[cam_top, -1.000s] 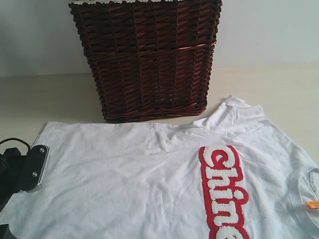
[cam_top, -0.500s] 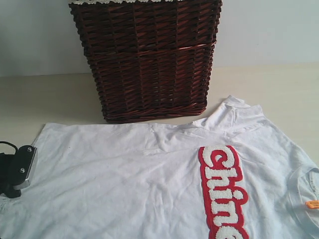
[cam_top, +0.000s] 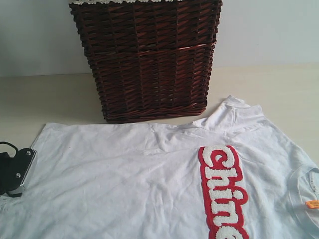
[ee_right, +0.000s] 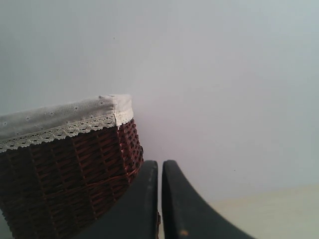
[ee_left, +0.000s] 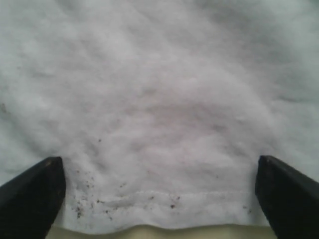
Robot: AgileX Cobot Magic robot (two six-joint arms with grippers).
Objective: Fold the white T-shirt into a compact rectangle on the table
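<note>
The white T-shirt lies spread flat on the table, its red band with fuzzy lettering towards the right. My left gripper sits at the shirt's left edge. In the left wrist view it is open, its two dark fingertips wide apart over the stitched hem, with nothing held. My right gripper is shut and empty, raised and facing the basket and wall; the exterior view does not show it.
A dark brown wicker basket with white lace trim stands behind the shirt, close to its upper edge. A pale wall rises behind the table. An orange tag shows inside the collar at the far right.
My left gripper has slid leftward, from over the shirt to its left hem edge, and has stayed open. The shirt has not moved.
</note>
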